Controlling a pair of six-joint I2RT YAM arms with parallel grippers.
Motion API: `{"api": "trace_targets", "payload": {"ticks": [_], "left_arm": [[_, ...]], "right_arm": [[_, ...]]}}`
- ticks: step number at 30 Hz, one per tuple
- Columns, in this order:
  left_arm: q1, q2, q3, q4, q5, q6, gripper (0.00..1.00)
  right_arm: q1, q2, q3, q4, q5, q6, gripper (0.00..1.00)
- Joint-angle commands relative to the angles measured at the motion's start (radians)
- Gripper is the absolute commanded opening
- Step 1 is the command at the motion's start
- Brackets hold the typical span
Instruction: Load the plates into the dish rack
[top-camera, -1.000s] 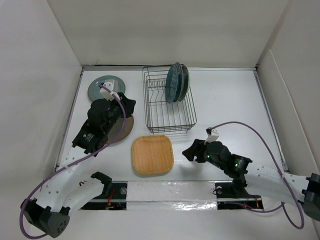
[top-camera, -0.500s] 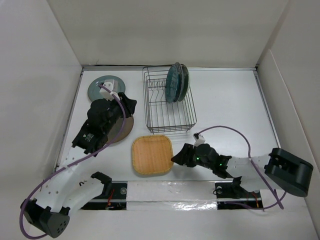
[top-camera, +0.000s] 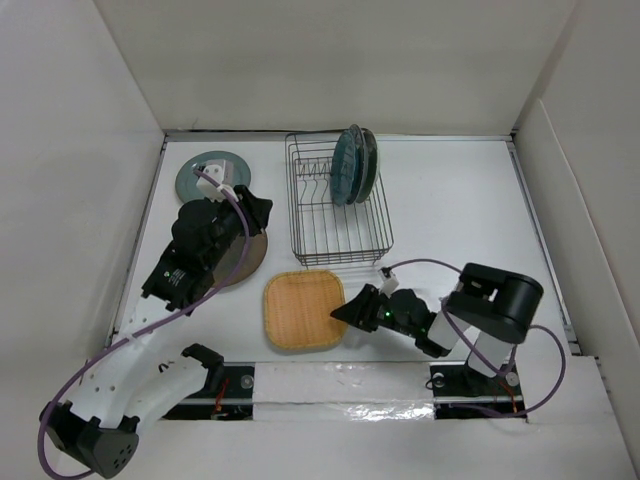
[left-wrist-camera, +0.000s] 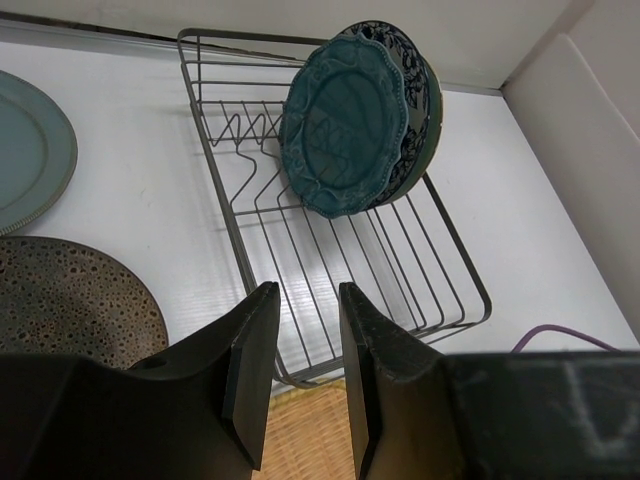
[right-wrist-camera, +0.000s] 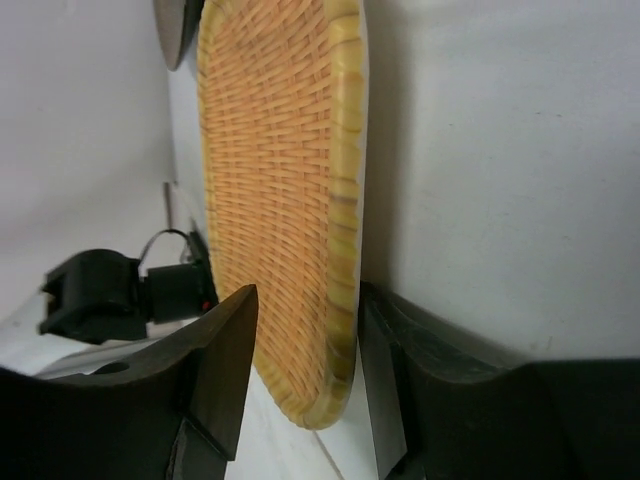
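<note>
The orange-tan square plate (top-camera: 300, 308) lies flat near the front. My right gripper (top-camera: 345, 312) sits low at its right edge, open, with the rim (right-wrist-camera: 340, 200) between its jaws: one finger is under the rim, the other stands off above the woven face. My left gripper (top-camera: 258, 210) hovers open and empty over the brown plate (top-camera: 250, 262). The grey-teal plate (top-camera: 195, 175) lies at the back left. In the dish rack (top-camera: 340, 235), a dark teal scalloped plate (left-wrist-camera: 340, 130), a blue floral plate (left-wrist-camera: 405, 60) and a pale mint plate (left-wrist-camera: 432, 100) stand upright.
White walls close in the table at the left, back and right. The right arm's purple cable (top-camera: 420, 265) loops just in front of the rack. A taped strip (top-camera: 340, 380) runs along the near edge between the arm bases.
My right arm has swung left and down to the orange plate, its jaws narrowing around the rim. My left gripper has opened a little above the brown plate.
</note>
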Motion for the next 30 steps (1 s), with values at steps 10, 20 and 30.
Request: {"api": "trace_targets", "payload": {"ticks": [10, 20, 30], "left_arm": [[-0.005, -0.031, 0.013, 0.04, -0.02, 0.006, 0.28], [-0.005, -0.028, 0.016, 0.04, -0.016, 0.008, 0.28], [-0.005, -0.005, 0.027, 0.015, -0.05, 0.011, 0.28]], "right_arm": [[-0.001, 0.108, -0.077, 0.107, 0.016, 0.021, 0.09], [0.182, -0.552, 0.197, -1.033, 0.29, -0.183, 0.0], [0.231, -0.845, 0.605, -1.507, 0.405, -0.448, 0.0]]}}
